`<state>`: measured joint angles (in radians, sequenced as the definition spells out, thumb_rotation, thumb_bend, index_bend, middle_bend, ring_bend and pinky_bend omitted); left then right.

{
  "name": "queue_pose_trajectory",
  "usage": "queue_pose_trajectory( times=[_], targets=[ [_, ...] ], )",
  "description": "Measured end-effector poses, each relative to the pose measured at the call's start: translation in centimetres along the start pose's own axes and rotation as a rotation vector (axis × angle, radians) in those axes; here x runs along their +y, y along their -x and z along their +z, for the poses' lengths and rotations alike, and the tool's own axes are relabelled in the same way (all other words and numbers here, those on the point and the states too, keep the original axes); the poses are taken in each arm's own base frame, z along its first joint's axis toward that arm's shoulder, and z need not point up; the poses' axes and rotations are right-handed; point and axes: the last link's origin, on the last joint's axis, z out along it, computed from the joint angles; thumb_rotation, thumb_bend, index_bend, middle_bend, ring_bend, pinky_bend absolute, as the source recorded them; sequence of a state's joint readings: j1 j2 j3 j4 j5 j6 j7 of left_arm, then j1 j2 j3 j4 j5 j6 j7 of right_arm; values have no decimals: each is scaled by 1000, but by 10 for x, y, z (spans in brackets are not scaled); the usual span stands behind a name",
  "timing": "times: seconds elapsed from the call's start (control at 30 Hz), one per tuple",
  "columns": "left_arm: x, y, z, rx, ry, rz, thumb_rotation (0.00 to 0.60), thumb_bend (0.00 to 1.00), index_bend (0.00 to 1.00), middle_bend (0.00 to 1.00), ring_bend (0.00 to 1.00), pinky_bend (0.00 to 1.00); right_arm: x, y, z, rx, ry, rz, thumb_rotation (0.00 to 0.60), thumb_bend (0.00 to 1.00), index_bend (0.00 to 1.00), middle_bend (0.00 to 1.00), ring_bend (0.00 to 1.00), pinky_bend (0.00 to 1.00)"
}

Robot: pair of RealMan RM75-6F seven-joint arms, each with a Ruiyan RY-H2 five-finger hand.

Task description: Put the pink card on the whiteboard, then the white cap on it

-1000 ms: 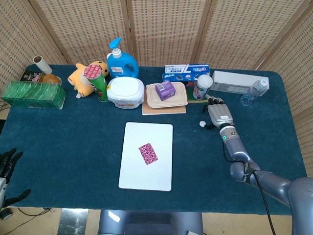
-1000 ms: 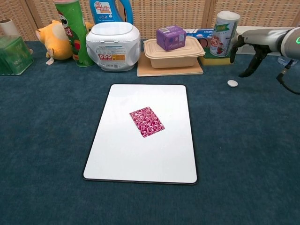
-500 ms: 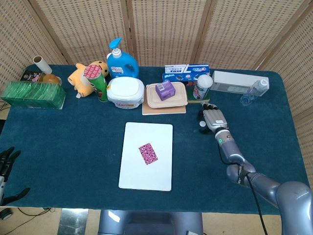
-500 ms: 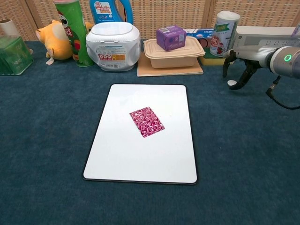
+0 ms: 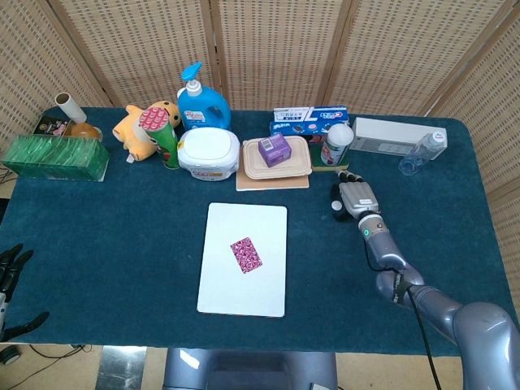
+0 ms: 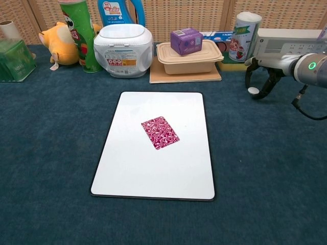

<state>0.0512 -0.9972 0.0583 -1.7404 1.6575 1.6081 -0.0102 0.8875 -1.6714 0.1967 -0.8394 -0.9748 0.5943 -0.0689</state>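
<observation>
The pink patterned card (image 5: 245, 254) (image 6: 160, 132) lies flat near the middle of the whiteboard (image 5: 264, 219) (image 6: 153, 173). On the blue cloth to the right of the board sits the small white cap (image 6: 253, 90) (image 5: 336, 216). My right hand (image 5: 355, 197) (image 6: 260, 76) is lowered over it, thumb and a finger curving round either side. Whether they touch the cap I cannot tell. My left hand (image 5: 11, 272) hangs off the table's left front edge with fingers apart, holding nothing.
Along the back stand a lidded food box with a purple carton (image 6: 186, 41), a white tub (image 6: 124, 43), a chip can (image 6: 76, 33), a plush toy (image 6: 53, 38), a cup (image 6: 243, 35) and a grey box (image 6: 286, 38) close to my right hand.
My right hand came down and left from beside the cup onto the cap, and its fingers have curled closer round it. Cap, card and board have not moved.
</observation>
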Motion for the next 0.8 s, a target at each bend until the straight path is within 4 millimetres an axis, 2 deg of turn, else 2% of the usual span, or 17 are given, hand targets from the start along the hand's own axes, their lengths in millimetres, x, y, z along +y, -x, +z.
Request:
queue_pose_trajectory(
  times=[0.27, 0.8],
  targets=[
    [1, 1, 0, -1, -1, 1, 600, 13, 0, 0, 0, 22, 1, 0, 1, -6, 7, 26, 600, 338, 499, 47, 0, 114],
    [1, 1, -1, -2, -1, 1, 600, 14, 0, 0, 0, 22, -3, -7, -6, 3, -26, 0, 600, 343, 500, 48, 0, 116]
  ],
)
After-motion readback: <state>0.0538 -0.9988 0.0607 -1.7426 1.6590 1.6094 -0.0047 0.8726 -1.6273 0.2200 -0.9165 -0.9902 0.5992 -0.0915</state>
